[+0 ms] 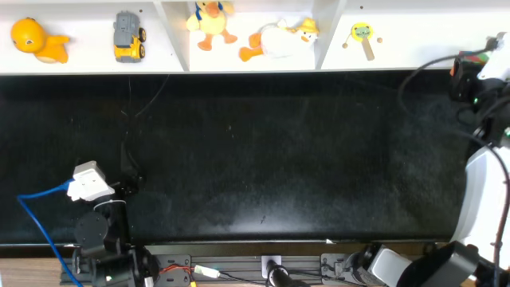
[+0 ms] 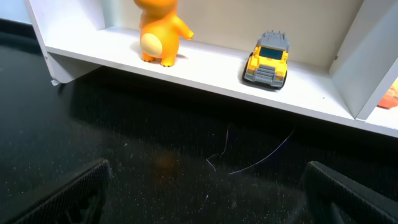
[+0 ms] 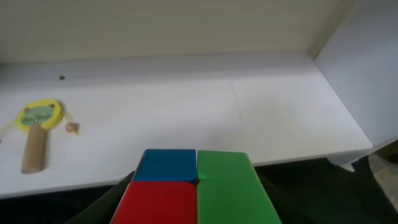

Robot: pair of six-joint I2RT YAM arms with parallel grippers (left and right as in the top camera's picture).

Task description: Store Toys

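Far across the worktop (image 1: 279, 159), the shelf's (image 3: 261, 106) bare right end lies just beyond the coloured block (image 3: 193, 186) clamped in your right jaws; your left jaws gape empty.

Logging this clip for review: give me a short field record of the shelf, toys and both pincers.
left compartment: orange toy, yellow truck
middle compartment: yellow duck, white duck
right compartment: rattle
left pincer: open, empty, above black mat
right pincer: shut on cube, before right compartment
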